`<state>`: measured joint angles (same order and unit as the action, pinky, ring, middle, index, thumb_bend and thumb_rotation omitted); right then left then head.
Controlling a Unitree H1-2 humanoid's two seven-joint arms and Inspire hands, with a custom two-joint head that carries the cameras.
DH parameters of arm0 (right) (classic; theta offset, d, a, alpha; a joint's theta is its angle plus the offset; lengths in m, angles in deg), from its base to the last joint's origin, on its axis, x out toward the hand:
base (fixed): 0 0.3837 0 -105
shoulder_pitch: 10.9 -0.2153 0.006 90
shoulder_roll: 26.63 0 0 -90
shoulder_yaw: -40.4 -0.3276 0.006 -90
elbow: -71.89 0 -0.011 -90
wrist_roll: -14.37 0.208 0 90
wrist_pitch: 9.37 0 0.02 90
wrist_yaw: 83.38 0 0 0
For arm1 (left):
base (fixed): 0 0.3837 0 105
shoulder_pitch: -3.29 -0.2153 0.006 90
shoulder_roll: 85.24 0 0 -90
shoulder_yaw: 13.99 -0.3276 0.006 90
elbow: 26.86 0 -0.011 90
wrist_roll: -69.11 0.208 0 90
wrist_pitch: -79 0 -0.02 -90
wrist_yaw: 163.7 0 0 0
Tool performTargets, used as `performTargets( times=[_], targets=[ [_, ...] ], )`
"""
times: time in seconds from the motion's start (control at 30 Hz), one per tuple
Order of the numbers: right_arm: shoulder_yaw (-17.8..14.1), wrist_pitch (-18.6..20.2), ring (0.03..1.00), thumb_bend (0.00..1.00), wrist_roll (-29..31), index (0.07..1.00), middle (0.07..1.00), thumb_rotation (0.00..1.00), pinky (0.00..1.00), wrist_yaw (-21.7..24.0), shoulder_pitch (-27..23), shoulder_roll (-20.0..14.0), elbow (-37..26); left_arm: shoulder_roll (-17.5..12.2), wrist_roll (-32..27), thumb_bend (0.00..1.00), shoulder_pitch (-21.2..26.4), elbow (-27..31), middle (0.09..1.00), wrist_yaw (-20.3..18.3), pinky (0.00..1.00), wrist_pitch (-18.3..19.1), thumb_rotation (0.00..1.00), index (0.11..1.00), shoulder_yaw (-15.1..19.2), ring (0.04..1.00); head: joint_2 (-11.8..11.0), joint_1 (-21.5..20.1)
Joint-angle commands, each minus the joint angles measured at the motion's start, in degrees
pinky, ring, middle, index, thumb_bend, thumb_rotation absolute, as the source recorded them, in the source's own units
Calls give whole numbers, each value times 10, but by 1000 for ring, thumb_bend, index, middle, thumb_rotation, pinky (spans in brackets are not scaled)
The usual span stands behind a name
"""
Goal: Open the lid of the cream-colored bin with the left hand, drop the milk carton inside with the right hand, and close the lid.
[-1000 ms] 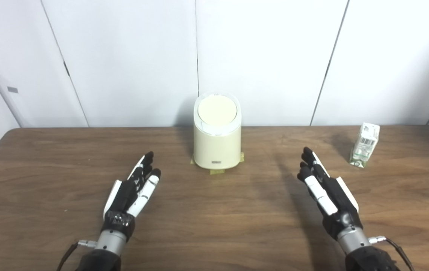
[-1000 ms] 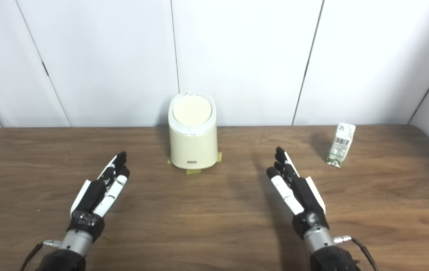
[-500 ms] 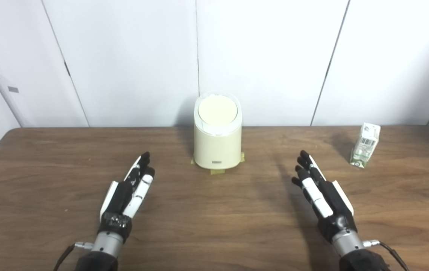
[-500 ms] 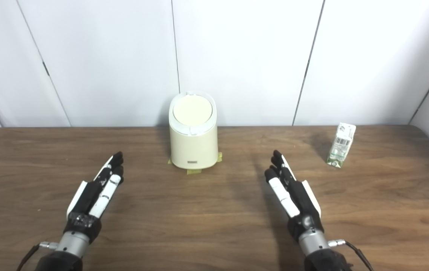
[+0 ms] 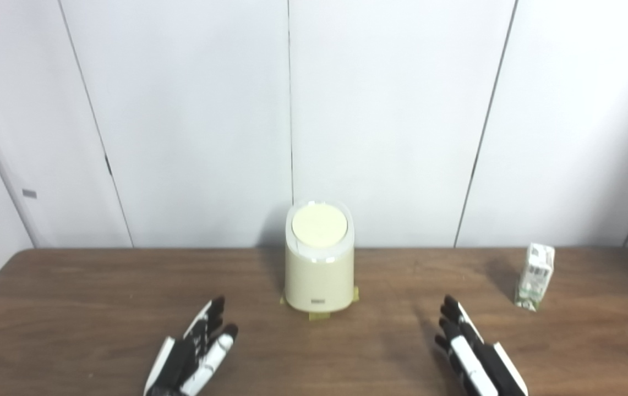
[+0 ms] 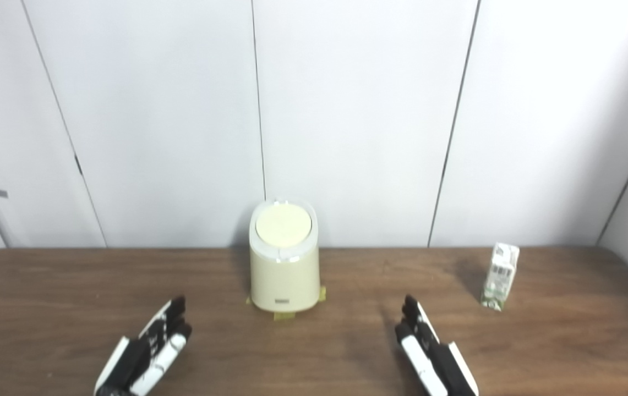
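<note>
A cream-colored bin (image 5: pixel 319 272) stands near the back edge of the brown table (image 5: pixel 99 308), its round lid (image 5: pixel 319 226) down flat on top. A small white and green milk carton (image 5: pixel 534 276) stands upright at the far right of the table. My left hand (image 5: pixel 192 355) hovers low at the bottom left, fingers straight and apart, holding nothing, well short of the bin. My right hand (image 5: pixel 476 357) mirrors it at the bottom right, open and empty, below and left of the carton. The wrists are cut off by the picture's bottom edge.
Yellow tape tabs (image 5: pixel 316 315) mark the bin's foot. White wall panels (image 5: pixel 391 110) rise straight behind the table's back edge. Bare wood lies between the two hands and in front of the bin.
The camera has tilted upward, so the whole scene sits lower in the picture. Both hands keep their open pose and have drawn slightly back toward me.
</note>
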<state>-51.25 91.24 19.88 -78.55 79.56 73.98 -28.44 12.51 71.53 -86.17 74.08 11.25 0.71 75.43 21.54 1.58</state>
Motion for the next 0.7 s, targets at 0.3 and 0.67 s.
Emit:
performTargets(
  times=[0.3,0.67],
  targets=[
    [-3,-36,985,597,10,982,991,741,929,5,-17,-2,4,-1,29,660,12,-10,967,9,990,-56,613,959,-8,980,-14,4],
    [-1,-29,994,587,9,987,998,766,940,5,-17,0,-5,7,45,732,23,11,946,20,974,-23,570,950,1,955,6,2]
  ],
)
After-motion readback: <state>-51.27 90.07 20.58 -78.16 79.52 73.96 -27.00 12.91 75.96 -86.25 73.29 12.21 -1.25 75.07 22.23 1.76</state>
